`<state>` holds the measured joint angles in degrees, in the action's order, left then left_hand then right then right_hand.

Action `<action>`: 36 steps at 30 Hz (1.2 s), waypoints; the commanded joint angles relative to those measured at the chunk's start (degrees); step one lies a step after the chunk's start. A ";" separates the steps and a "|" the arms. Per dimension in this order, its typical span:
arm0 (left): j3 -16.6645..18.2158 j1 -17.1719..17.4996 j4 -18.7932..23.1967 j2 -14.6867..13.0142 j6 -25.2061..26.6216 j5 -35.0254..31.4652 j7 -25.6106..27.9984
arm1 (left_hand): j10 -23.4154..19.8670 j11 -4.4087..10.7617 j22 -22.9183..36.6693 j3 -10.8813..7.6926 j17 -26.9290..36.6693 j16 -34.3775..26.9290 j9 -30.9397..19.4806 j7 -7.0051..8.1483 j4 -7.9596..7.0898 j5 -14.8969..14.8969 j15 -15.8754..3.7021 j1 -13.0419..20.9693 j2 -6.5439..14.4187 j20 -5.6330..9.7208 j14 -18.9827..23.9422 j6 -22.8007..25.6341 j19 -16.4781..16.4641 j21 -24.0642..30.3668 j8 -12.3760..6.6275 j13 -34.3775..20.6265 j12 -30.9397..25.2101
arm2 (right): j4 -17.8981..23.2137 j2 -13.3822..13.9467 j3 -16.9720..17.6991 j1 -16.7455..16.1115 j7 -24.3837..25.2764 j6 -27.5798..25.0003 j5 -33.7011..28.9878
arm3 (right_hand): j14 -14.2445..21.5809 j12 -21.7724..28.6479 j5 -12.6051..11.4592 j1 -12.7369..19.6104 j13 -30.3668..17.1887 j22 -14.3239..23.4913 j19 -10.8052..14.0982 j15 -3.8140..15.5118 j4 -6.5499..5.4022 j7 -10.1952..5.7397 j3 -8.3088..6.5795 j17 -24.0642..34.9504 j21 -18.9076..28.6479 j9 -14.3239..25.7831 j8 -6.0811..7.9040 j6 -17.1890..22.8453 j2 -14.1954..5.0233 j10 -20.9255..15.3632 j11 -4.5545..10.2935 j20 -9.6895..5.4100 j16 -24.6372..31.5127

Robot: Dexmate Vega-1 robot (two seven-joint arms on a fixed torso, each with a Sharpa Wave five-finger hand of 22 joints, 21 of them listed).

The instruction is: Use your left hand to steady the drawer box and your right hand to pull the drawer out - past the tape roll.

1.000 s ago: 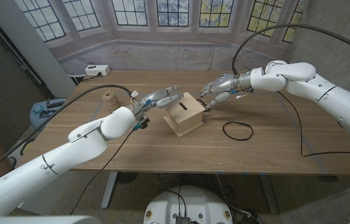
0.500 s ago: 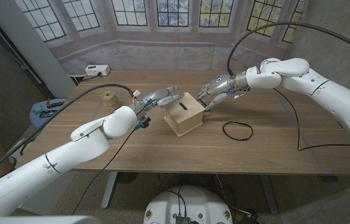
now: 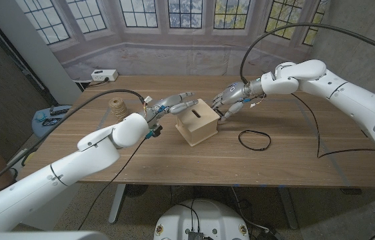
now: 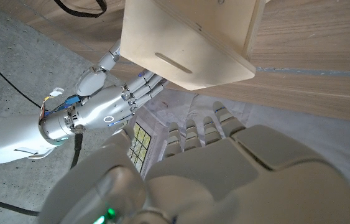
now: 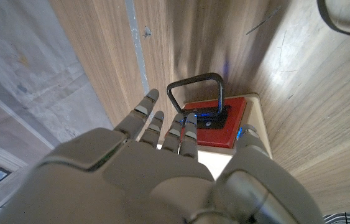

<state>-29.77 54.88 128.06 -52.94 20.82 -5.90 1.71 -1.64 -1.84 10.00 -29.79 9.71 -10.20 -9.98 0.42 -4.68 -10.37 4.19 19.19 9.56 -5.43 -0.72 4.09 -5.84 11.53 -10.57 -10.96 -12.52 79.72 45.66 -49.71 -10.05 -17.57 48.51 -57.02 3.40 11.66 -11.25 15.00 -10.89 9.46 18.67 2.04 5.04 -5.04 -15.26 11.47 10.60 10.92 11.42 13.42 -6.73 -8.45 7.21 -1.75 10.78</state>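
The drawer box [image 3: 198,122] sits near the middle of the wooden worktop [image 3: 174,160], a pale plywood cube with a slot in its top face, turned at an angle to the worktop's edges. Its drawer front is a red panel [image 5: 216,122] carrying a black wire handle [image 5: 194,93] that juts out toward the robot's right.

The right hand [image 3: 230,98] is at that handle side of the box. In the right wrist view its fingers [image 5: 162,127] reach toward the red panel and are spread; the thumb lies beside the panel's far edge. Whether any fingertip touches the handle cannot be told, and nothing is plainly gripped.

The left hand [image 3: 172,105] is on the opposite side, its fingers extended and slightly fanned along the box's upper far-left edge; in the head view they appear to touch it, though contact is not certain.

The tape roll [image 3: 254,139], a thin black ring, lies flat on the worktop to the robot's right of the box, nearer the front edge. A spool of twine [image 3: 118,107] stands upright left of the box, beside the left forearm.
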 commanded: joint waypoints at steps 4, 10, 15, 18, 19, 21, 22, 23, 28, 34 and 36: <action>-1.05 -0.27 0.82 0.40 0.88 -0.79 0.27 | 0.00 0.29 0.20 -0.19 0.30 -0.28 -0.32 -0.13 -0.17 0.02 0.04 -0.42 -0.05 -0.13 0.21 -0.15 -0.63 0.10 0.09 -0.10 0.17 | -1.79 -0.10 -2.54 1.89 3.57 1.61 -4.67 | -0.56 0.24 -0.31 -0.65 -0.20 0.18 -0.24 0.16 -0.35 -0.46 -0.08 0.16 -0.12 0.18 -0.19 -0.13 0.04 0.04 0.31 -0.02 -0.11; -1.27 -0.55 0.85 0.49 0.78 -0.95 0.03 | -0.04 0.31 0.19 -0.25 0.30 -0.29 -0.32 -0.17 -0.21 0.01 0.00 -0.52 -0.06 -0.14 0.29 -0.12 -0.65 0.09 0.06 -0.10 0.18 | -3.16 -0.54 -3.83 2.79 5.04 1.77 -6.37 | -0.63 0.26 -0.34 -0.74 -0.20 0.18 -0.34 0.19 -0.37 -0.52 -0.08 0.17 -0.13 0.17 -0.22 -0.15 0.04 0.00 0.31 -0.01 -0.08; -1.36 -0.63 1.01 0.62 1.15 -1.09 0.02 | -0.01 0.38 0.19 -0.29 0.29 -0.28 -0.32 -0.14 -0.23 0.00 -0.03 -0.58 -0.06 -0.14 0.32 -0.19 -0.65 0.08 0.08 -0.10 0.20 | -4.69 -1.39 -5.07 3.69 5.99 1.56 -7.39 | -0.82 0.51 -0.42 -0.97 -0.18 0.19 -0.54 0.07 -0.43 -1.44 -0.11 0.18 -0.11 0.17 -0.05 0.44 0.03 -0.63 1.44 0.06 0.00; -1.42 -0.68 1.05 0.71 1.38 -1.21 0.08 | 0.17 0.31 0.19 -0.33 0.29 -0.27 -0.32 -0.16 -0.25 0.00 0.01 -0.63 -0.06 -0.11 0.33 -0.18 -0.68 0.07 0.07 -0.10 0.29 | -5.87 -2.00 -5.83 4.36 6.36 1.34 -7.74 | -0.83 0.72 -0.50 -1.13 -0.15 0.19 -0.57 0.45 -0.44 -2.26 -0.18 0.17 -0.04 0.15 0.11 1.10 0.01 -1.30 2.84 0.21 0.10; -1.40 -0.65 1.04 0.78 1.45 -1.21 0.19 | 0.21 0.28 0.19 -0.34 0.29 -0.27 -0.32 -0.09 -0.26 0.00 -0.03 -0.65 -0.06 -0.12 0.34 -0.20 -0.66 0.06 0.08 -0.10 0.31 | -6.23 -2.17 -6.11 4.58 6.53 1.26 -7.91 | -0.81 0.79 -0.52 -1.16 -0.14 0.19 -0.57 0.46 -0.43 -2.46 -0.21 0.16 -0.02 0.14 0.24 1.50 -0.01 -1.52 2.99 0.24 0.13; -1.38 -0.71 0.98 0.84 1.55 -1.11 0.15 | 0.23 0.28 0.19 -0.36 0.29 -0.26 -0.32 -0.11 -0.27 -0.01 0.00 -0.68 -0.06 -0.11 0.33 -0.20 -0.67 0.06 0.07 -0.10 0.32 | -6.85 -2.46 -6.63 5.03 6.70 1.07 -8.17 | -0.82 0.89 -0.54 -1.19 -0.12 0.19 -0.56 0.67 -0.41 -2.87 -0.24 0.15 0.00 0.13 0.30 1.82 0.01 -1.88 3.28 0.30 0.15; -1.38 -0.74 0.95 0.86 1.56 -1.07 0.12 | 0.29 0.29 0.19 -0.37 0.29 -0.26 -0.32 -0.15 -0.27 -0.01 -0.03 -0.69 -0.06 -0.11 0.34 -0.19 -0.67 0.06 0.07 -0.10 0.35 | -7.12 -2.56 -6.89 5.26 6.78 1.03 -8.27 | -0.81 0.91 -0.56 -1.20 -0.11 0.19 -0.61 0.69 -0.40 -2.96 -0.27 0.13 0.00 0.12 0.35 2.05 0.01 -1.97 3.41 0.62 0.17; -1.40 -0.80 0.89 0.86 1.51 -1.06 0.07 | 0.39 0.32 0.19 -0.39 0.29 -0.26 -0.32 -0.14 -0.28 -0.01 0.00 -0.71 -0.05 -0.13 0.34 -0.19 -0.66 0.05 0.06 -0.10 0.39 | -7.34 -2.64 -7.12 5.47 6.81 0.97 -8.33 | -0.79 0.95 -0.57 -1.20 -0.09 0.20 -0.61 0.67 -0.37 -3.14 -0.29 0.11 0.01 0.11 0.40 2.25 0.03 -2.15 3.60 0.72 0.19; -1.51 -1.16 0.55 1.09 1.44 -0.91 -0.07 | 0.43 0.58 0.19 -0.47 0.28 -0.23 -0.32 -0.19 -0.31 -0.02 0.01 -0.79 -0.04 -0.12 0.33 -0.10 -0.69 0.05 0.02 -0.10 0.42 | -7.97 -2.77 -8.03 6.33 7.18 0.69 -8.61 | -0.71 1.09 -0.63 -1.23 -0.05 0.21 -0.86 -0.46 -0.26 -3.45 -0.40 0.02 -0.02 0.09 0.46 2.87 0.10 -2.87 3.80 1.32 0.24; -1.93 -1.99 -0.24 1.62 1.08 -0.70 -0.53 | 0.42 0.63 0.19 -0.54 0.28 -0.21 -0.32 -0.20 -0.32 -0.02 -0.05 -0.85 -0.04 -0.11 0.30 -0.02 -0.66 0.02 -0.02 -0.10 0.42 | -9.05 -3.07 -9.06 7.33 7.49 0.68 -8.74 | -0.54 1.19 -0.68 -1.35 -0.01 0.22 -0.88 -1.68 -0.20 -3.55 -0.44 -0.05 0.04 0.07 0.59 3.67 0.21 -3.49 4.04 1.89 0.32; -2.14 -2.29 -0.46 1.71 0.97 -0.79 -0.69 | 0.45 0.67 0.19 -0.56 0.28 -0.22 -0.32 -0.20 -0.33 -0.03 -0.03 -0.87 -0.04 -0.13 0.33 0.02 -0.67 0.02 -0.03 -0.10 0.44 | -9.21 -3.11 -9.37 7.46 7.52 0.37 -8.92 | -0.41 1.27 -0.69 -1.38 -0.01 0.22 -0.90 -2.06 -0.15 -3.51 -0.45 -0.10 0.06 0.07 0.66 4.03 0.28 -3.84 4.07 2.13 0.36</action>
<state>-31.30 53.70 128.69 -51.90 22.17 -6.90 1.68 -1.32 -1.52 10.00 -30.03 9.72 -10.20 -9.98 0.41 -4.91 -10.37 4.19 18.83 9.78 -5.53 -0.72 4.09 -5.94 11.53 -10.57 -10.96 -12.29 72.28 43.13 -57.20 -4.14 -10.70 49.47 -65.19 2.62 12.55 -11.68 13.95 -10.90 9.46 17.63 0.63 4.80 -8.50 -15.50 11.47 10.60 10.94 11.48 16.51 -6.43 -11.43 11.19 -0.26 10.82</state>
